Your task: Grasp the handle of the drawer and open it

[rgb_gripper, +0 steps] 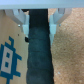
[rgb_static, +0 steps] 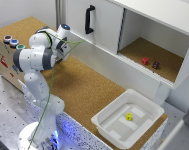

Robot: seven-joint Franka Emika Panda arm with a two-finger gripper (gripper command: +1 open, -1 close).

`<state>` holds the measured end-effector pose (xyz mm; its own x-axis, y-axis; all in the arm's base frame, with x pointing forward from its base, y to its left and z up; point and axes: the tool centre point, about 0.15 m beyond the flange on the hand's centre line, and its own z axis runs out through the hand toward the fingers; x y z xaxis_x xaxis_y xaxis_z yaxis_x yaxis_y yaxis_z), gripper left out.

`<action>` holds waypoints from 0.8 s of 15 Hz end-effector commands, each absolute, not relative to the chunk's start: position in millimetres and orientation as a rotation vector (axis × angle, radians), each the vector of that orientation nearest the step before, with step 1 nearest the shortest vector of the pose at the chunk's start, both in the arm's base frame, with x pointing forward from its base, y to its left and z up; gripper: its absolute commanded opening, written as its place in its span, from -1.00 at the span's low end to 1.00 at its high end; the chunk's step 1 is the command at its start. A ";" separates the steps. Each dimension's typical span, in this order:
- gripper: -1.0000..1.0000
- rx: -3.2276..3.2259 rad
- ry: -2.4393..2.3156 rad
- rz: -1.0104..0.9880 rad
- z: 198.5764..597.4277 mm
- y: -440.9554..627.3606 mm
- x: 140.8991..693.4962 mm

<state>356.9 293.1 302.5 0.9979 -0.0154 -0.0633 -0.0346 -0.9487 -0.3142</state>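
A white robot arm reaches over a cork tabletop (rgb_static: pixel 89 90) toward a white drawer (rgb_static: pixel 101 25), whose black handle (rgb_static: pixel 89 19) stands vertical, well apart from the claw (rgb_gripper: pixel 40 22). The claw's fingers (rgb_gripper: pixel 21 19) are closed on a dark object

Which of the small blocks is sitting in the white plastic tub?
The yellow block, alone in the tub; the red one and dark one sit in the open cabinet compartment.

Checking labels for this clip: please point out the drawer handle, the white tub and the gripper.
handle (rgb_static: pixel 89 19), exterior view, middle of the black bar.
white tub (rgb_static: pixel 105 124), exterior view, near rim.
gripper (rgb_gripper: pixel 39 22), wrist view, midway between the two fingertips; the jaws are closed on a dark object.
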 end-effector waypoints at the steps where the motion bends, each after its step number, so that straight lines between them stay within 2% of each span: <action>1: -1.00 -2.684 0.080 0.078 265.7 226.5 341.7; 12: -1.00 -2.722 0.193 0.066 269.3 117.5 359.2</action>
